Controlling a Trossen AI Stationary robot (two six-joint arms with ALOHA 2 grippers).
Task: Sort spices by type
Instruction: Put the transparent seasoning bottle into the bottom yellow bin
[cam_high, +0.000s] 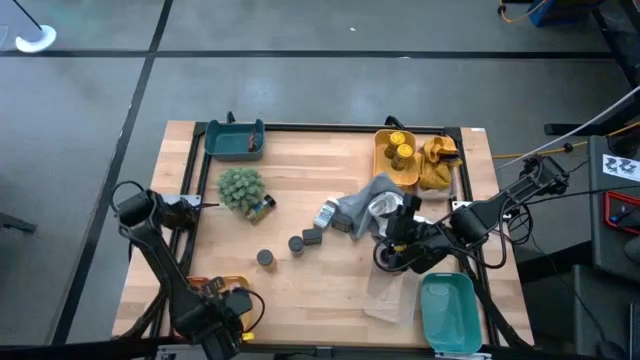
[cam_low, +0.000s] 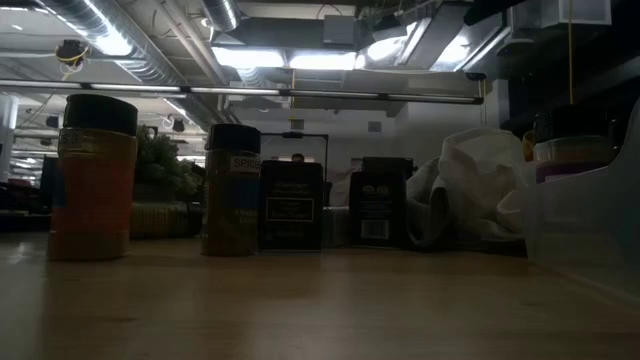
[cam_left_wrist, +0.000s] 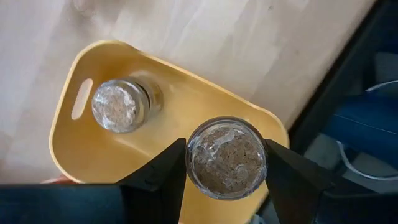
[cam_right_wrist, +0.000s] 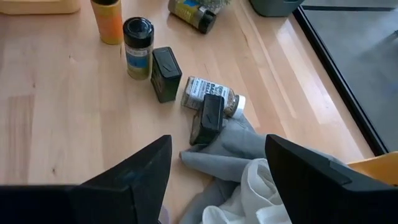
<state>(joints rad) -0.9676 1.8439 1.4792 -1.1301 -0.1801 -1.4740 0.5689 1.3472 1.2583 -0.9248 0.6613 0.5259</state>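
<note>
My left gripper (cam_left_wrist: 227, 180) is at the table's near left corner, shut on a spice jar (cam_left_wrist: 227, 157) whose round clear end faces the wrist camera. It hangs over a yellow tray (cam_left_wrist: 186, 106) in which a like jar (cam_left_wrist: 118, 106) stands. My right gripper (cam_right_wrist: 217, 144) hovers open over the grey cloth (cam_right_wrist: 224, 149) right of the middle (cam_high: 397, 243). In front of it stand an orange jar (cam_right_wrist: 106, 18), a dark-lidded jar (cam_right_wrist: 138, 38) and two black tins (cam_right_wrist: 166, 73) (cam_right_wrist: 208, 118). A labelled jar (cam_right_wrist: 211, 94) lies on its side. My left gripper pinches the jar by its round wall (cam_left_wrist: 193, 158) between the two fingers, one on each side. The fingers come from above, pointing down. The jar is upright along the fingers and looks lifted clear of the tray's floor, near the end away from the handle slot.
A teal bin (cam_high: 235, 140) and a green plant ball (cam_high: 240, 187) with a lying jar (cam_high: 260, 208) stand at the far left. Far right are a yellow tray (cam_high: 385, 170) with yellow-lidded jars and a yellow cloth (cam_high: 438, 160). A teal bin (cam_high: 447, 312) is near right.
</note>
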